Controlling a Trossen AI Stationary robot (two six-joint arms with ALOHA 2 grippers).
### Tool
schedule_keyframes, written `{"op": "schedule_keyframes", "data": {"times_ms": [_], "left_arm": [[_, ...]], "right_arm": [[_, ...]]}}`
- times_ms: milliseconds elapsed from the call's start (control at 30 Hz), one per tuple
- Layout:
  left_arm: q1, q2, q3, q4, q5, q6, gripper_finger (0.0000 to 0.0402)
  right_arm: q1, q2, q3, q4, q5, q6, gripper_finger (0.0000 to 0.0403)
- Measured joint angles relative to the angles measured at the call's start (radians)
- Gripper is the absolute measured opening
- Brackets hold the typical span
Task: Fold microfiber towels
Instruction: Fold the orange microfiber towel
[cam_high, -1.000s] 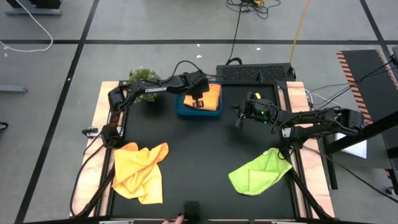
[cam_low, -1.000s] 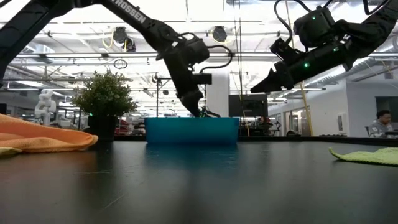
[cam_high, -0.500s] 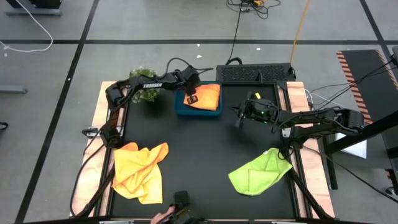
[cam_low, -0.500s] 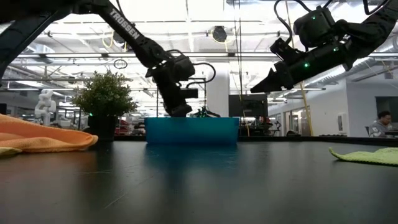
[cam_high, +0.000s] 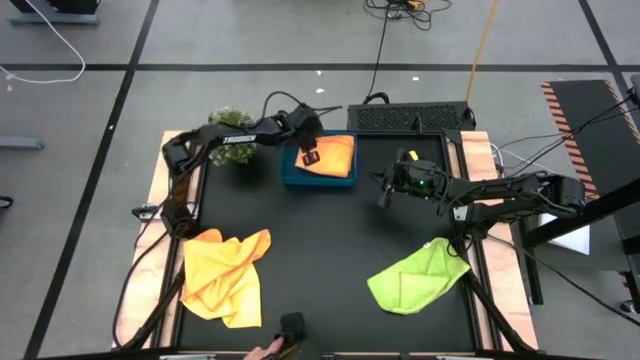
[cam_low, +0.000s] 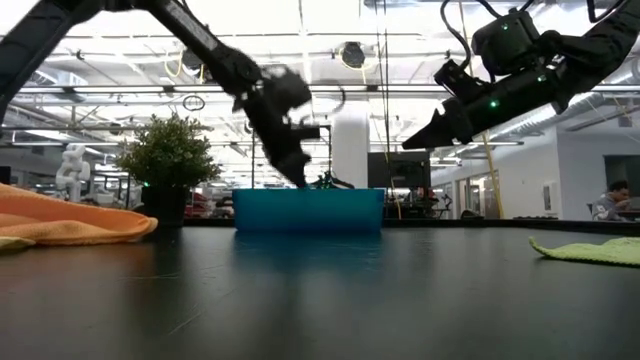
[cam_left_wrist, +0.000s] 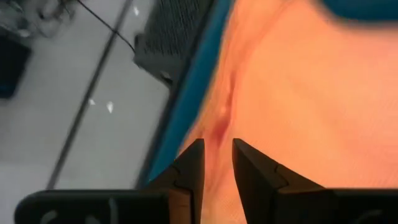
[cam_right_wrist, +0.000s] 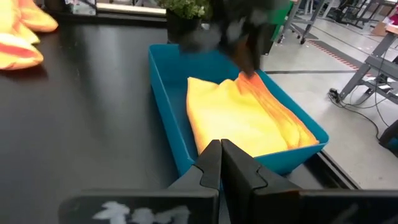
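Black tabletop: folded orange towel (cam_high: 334, 155) fills tray (cam_high: 292, 176); left gripper (cam_high: 309, 154) jaws slightly parted, right gripper (cam_high: 383, 190) jaws closed, both empty.

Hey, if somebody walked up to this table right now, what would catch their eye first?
Probably the blue tray at the table's far edge with a folded orange towel in it, and the left gripper low over that towel, fingers slightly apart. Next, the bright loose cloths on the black table: crumpled yellow towels at the near left and a lime green towel at the near right. The right gripper hangs shut in the air right of the tray.
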Motion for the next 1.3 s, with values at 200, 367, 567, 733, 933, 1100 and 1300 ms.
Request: {"op": "schedule_keyframes", "data": {"times_ms": [200, 367, 567, 733, 933, 1100, 1300], "left_arm": [[-0.061, -0.18, -0.013, -0.1, -0.003, -0.007, 0.0085], [-0.111, -0.394, -0.148, 0.023, 0.147, -0.016, 0.0085], [-0.199, -0.634, -0.499, 0.317, 0.162, -0.126, 0.0085], [-0.323, -0.763, -0.728, 0.472, 0.073, -0.214, 0.0085], [-0.489, -0.847, -0.861, 0.579, -0.02, -0.259, 0.0085], [-0.621, -0.87, -0.884, 0.577, -0.117, -0.27, 0.0085], [-0.734, -0.873, -0.876, 0.607, -0.208, -0.218, 0.0085]], "right_arm": [[0.006, -0.025, 0.001, -0.031, 0.0, -0.021, 0.0], [0.013, -0.071, 0.001, -0.075, -0.026, -0.008, 0.0], [0.037, -0.11, 0.001, -0.091, -0.158, 0.036, 0.0], [0.097, -0.12, 0.001, -0.088, -0.16, 0.054, 0.0], [0.207, -0.083, 0.0, -0.053, -0.232, 0.127, 0.0], [0.323, -0.045, 0.0, 0.041, -0.184, 0.176, 0.0], [0.482, 0.018, 0.0, 0.139, 0.003, 0.222, 0.0]]}}
